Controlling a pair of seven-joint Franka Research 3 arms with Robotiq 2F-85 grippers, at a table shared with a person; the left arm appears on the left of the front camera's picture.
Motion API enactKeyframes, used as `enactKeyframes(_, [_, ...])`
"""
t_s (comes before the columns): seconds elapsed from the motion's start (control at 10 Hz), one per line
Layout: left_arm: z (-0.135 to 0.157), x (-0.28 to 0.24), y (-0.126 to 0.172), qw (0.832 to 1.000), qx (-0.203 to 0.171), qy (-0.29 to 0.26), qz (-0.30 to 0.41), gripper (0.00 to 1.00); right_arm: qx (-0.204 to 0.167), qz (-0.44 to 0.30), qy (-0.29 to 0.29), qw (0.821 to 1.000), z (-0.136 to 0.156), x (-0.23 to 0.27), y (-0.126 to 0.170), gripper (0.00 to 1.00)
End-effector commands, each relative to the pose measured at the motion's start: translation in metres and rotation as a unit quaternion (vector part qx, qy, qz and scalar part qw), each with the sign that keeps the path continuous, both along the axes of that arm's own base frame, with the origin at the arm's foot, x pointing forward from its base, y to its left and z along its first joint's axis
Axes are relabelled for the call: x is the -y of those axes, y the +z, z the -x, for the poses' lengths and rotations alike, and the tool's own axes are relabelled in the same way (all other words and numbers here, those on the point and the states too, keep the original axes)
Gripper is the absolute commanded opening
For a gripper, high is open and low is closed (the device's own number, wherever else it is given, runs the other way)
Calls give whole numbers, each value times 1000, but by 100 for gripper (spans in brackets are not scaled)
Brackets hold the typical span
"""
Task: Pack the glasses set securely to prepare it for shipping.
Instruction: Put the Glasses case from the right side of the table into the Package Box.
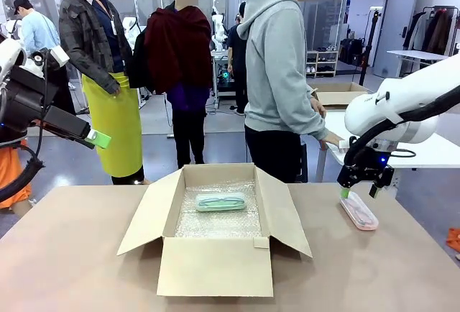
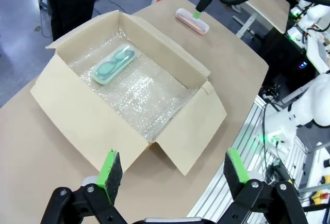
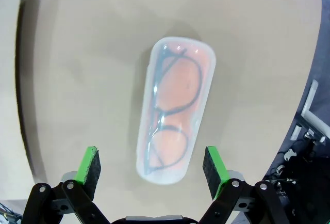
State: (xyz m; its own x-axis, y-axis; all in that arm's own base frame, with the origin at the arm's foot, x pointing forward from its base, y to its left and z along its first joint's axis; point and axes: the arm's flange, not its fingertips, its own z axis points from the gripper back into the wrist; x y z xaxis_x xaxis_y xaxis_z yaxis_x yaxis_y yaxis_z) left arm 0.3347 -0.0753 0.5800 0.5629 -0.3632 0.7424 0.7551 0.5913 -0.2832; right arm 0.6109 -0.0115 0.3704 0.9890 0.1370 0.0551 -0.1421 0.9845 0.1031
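Cardboard box [image 1: 215,265] stands open at the middle of the table [image 1: 72,254] in the front view, flaps spread and floor lined with bubble wrap [image 1: 215,224]. The mint green case [image 1: 221,201] lies flat on that lining, toward the far wall. The pink case [image 1: 359,211] lies on the bare table to the right of the box, well apart from it. The right gripper [image 1: 359,191] hangs just above its far end, jaws spread and empty. The left gripper [image 1: 97,138] is raised off the table at the left edge. A person [image 1: 277,75] in a grey hoodie stands beyond the far side.

From the left wrist, the left gripper [image 2: 172,168] is wide open with nothing between its pads, high above a corner of the box [image 2: 87,126]. The mint green case [image 2: 113,65] lies at a slant inside. The pink case [image 2: 192,20] lies beyond the box, under the right gripper [image 2: 198,12].

From the right wrist, the right gripper [image 3: 152,164] is wide, its pads on either side of the pink case [image 3: 175,105] and clear of it. Dark-framed glasses [image 3: 172,87] show through the lid.
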Motion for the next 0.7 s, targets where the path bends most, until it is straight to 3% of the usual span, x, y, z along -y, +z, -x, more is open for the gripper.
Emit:
enactKeyframes(0.0, [1, 0, 1, 1000, -2, -5, 9, 100, -12, -7, -8, 1000, -20, 2, -7, 100])
enactKeyframes(0.6, [1, 0, 1, 1000, -2, -5, 9, 100, -62, -12, -31, 997, -44, 3, -46, 100])
